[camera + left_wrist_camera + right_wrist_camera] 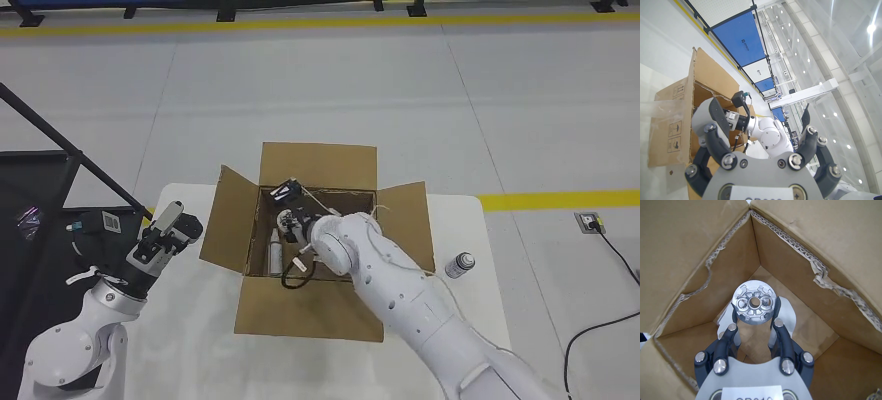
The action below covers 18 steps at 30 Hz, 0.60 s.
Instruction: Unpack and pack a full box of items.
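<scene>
Right wrist view: right pincer (755, 310) clamps metal disc (754, 302) low inside box (795, 275) | left pincer (761, 109) wide, empty, beside box | 1 can (459, 264) on tabletop (210, 315) | probably early, most left.

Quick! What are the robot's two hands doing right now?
Left gripper: open, holding nothing.
Right gripper: shut on a round metal part, inside the cardboard box.
</scene>
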Each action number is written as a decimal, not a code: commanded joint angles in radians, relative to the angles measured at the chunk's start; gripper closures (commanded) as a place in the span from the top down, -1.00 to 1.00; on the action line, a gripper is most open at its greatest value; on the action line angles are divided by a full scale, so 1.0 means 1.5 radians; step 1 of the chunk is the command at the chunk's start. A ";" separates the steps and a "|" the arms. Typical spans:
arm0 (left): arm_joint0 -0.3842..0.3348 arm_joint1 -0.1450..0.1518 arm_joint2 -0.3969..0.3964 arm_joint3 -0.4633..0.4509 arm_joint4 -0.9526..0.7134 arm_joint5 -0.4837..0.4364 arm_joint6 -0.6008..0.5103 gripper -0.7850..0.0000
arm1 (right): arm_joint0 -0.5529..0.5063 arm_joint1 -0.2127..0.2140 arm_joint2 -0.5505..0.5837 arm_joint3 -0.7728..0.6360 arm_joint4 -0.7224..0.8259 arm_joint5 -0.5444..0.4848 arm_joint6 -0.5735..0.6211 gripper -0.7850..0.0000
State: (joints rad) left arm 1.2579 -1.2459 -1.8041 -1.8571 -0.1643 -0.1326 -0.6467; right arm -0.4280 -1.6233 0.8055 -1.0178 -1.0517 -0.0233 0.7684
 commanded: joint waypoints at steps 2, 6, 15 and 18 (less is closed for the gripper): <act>0.000 0.000 0.000 0.000 0.000 0.000 0.000 1.00 | -0.133 0.045 0.078 -0.265 -0.076 0.001 0.095 -1.00; 0.000 0.000 0.000 0.000 0.000 0.000 0.000 1.00 | -0.288 0.081 0.161 -0.515 -0.159 -0.022 0.167 -1.00; 0.000 0.000 0.000 0.000 0.000 0.000 0.000 1.00 | -0.572 0.116 0.316 -0.872 -0.273 0.009 0.155 -1.00; 0.000 0.000 0.000 0.000 0.000 0.000 0.000 1.00 | -0.643 0.120 0.368 -0.888 -0.277 0.029 0.093 -1.00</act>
State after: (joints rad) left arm 1.2579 -1.2459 -1.8041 -1.8571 -0.1643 -0.1326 -0.6467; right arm -1.3546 -1.4443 1.3273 -2.3586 -1.4697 0.0075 0.9497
